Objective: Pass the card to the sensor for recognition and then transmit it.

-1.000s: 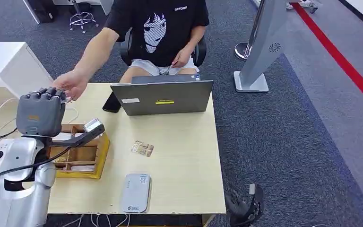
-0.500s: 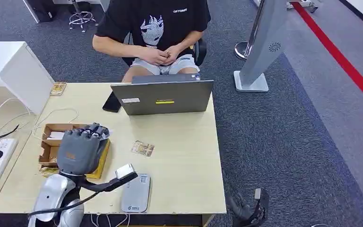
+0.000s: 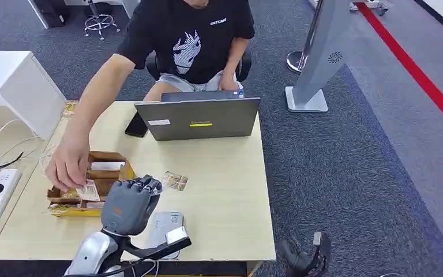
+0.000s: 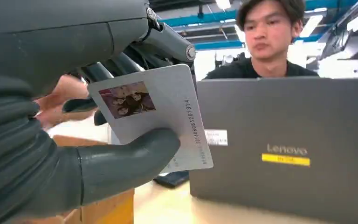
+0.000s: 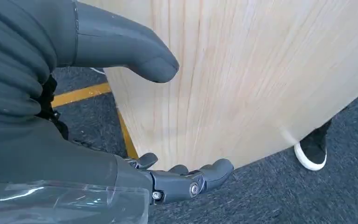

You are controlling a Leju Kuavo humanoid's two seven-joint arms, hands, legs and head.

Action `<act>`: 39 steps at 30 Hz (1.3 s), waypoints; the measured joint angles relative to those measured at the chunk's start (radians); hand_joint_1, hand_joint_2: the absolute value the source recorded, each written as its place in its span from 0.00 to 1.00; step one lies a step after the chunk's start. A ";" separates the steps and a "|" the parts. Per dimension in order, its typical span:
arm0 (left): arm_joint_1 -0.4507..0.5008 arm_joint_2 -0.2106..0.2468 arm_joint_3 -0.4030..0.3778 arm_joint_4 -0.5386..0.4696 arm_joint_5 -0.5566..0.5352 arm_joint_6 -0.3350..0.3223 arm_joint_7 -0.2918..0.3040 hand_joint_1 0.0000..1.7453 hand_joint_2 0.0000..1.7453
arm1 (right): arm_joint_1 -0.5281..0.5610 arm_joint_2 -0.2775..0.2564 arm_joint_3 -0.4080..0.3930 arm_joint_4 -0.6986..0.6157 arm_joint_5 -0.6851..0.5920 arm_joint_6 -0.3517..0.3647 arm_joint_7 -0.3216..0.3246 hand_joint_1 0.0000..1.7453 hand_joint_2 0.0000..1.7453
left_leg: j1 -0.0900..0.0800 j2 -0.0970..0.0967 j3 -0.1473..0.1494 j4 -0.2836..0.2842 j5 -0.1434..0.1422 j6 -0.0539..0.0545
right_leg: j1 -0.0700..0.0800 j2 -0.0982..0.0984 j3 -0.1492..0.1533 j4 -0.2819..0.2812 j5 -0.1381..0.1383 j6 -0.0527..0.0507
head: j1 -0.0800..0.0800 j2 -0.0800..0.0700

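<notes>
- One card [image 4: 154, 123] in play: white, small photo on its face and a printed number down one edge, pinched between the thumb and fingers of the left hand [image 3: 129, 199]. Held by one side, most of its face left bare — likely so the reader can take it.
- Left hand hovers over the near part of the table [image 3: 225, 173], still short of the grey sensor pad [image 3: 167, 231], which lies flat by the near edge. Card and pad do not touch.
- Judgement: the recognition step is in hand; the handover is not yet done.
- Right hand [image 5: 135, 154] hangs low beside the table, nothing in it, thumb and fingers spread apart. Out of the way, idle.
- Person [image 3: 190, 40] sits behind the laptop [image 3: 199, 118], well placed to receive the card; one arm reaches into the wooden tray [image 3: 124, 173] of cards at the robot's left.
- A loose card [image 3: 174, 181] lies on the table just beyond the left hand.
</notes>
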 joint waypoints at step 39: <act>0.058 0.000 -0.056 0.129 0.017 -0.070 0.055 1.00 1.00 | 0.019 -0.004 -0.001 -0.005 -0.016 0.019 -0.013 0.00 1.00 | 0.000 0.000 0.000 0.000 0.000 0.000 | 0.000 0.000 0.000 0.000 0.000 0.000 | 0.000 0.000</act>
